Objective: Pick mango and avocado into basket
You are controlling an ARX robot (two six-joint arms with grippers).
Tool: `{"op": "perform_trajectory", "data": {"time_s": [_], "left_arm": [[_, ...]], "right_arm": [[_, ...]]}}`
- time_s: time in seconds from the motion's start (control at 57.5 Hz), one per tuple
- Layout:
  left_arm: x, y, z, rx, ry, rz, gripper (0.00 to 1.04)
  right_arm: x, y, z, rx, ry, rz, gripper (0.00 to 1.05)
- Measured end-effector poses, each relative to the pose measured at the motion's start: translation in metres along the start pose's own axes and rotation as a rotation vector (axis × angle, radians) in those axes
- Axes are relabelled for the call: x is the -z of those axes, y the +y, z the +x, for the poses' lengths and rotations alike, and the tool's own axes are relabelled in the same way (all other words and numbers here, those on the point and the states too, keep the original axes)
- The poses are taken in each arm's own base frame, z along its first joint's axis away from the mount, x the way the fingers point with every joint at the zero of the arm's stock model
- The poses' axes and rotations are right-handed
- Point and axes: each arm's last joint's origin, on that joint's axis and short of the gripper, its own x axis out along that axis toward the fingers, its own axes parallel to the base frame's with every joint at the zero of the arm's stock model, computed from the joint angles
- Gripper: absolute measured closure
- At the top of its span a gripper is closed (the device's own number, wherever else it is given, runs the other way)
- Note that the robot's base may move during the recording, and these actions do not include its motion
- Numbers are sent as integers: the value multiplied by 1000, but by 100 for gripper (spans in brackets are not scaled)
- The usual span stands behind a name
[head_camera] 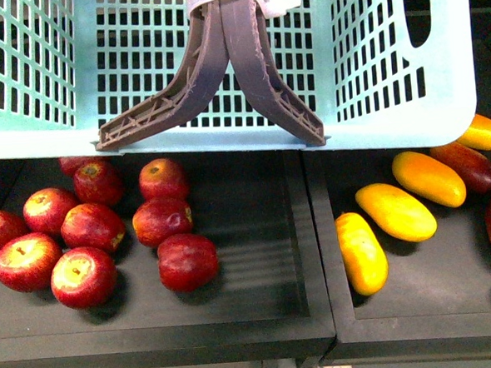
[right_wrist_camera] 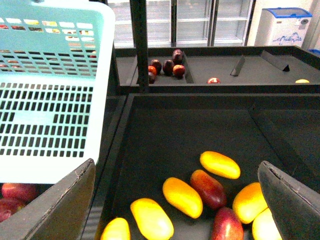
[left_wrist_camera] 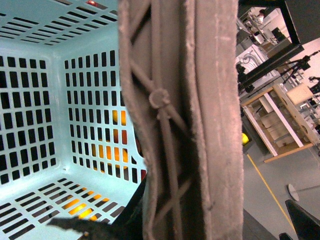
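**Left gripper:** its wrist view is filled by the grey-brown handles (left_wrist_camera: 190,120) of the basket (left_wrist_camera: 59,115). It cannot be told whether the jaws are closed on them.

**Front view:** red apples (head_camera: 84,277) lie in the left tray (head_camera: 257,233), under the basket's near wall. Yellow mangoes (head_camera: 396,211) and a dark red one (head_camera: 469,166) lie in the right tray (head_camera: 451,280).

**Right gripper** (right_wrist_camera: 176,162)**:** fingers spread wide and empty, with the mangoes in view beyond them. This wrist view also shows a farther tray (right_wrist_camera: 250,65) holding more fruit.
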Motion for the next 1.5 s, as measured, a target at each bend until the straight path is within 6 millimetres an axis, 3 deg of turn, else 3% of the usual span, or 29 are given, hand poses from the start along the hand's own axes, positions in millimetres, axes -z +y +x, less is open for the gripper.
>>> {"op": "perform_trajectory", "data": {"time_s": [0.174,0.278,0.365,0.487,0.626,0.87,1.026,1.183,1.496], "left_arm": [[1,1,1,-17,1,-11,90],[1,2,0,-24,-3,-9,90],[1,1,1,-20,-1,-9,90],[1,2,0,-22,-2,-10,90],[1,1,1,-17,1,-9,90],[1,1,1,-20,-1,-9,90],[1,1,1,-20,0,-9,90],[1,1,1,-19,0,-9,90],[1,1,1,-20,0,-9,90]], "right_arm": [[1,0,0,-19,29,11,9],[6,-5,4,-86,352,117,9],[15,-15,11,-40,468,168,9],[17,-30,21,27,508,177,9],[24,-37,42,-56,536,91,9],[58,-45,105,-238,507,-256,9],[103,-39,158,-463,498,-507,9],[131,-26,189,-636,581,-580,9],[171,-4,251,-723,680,-679,9]]}}
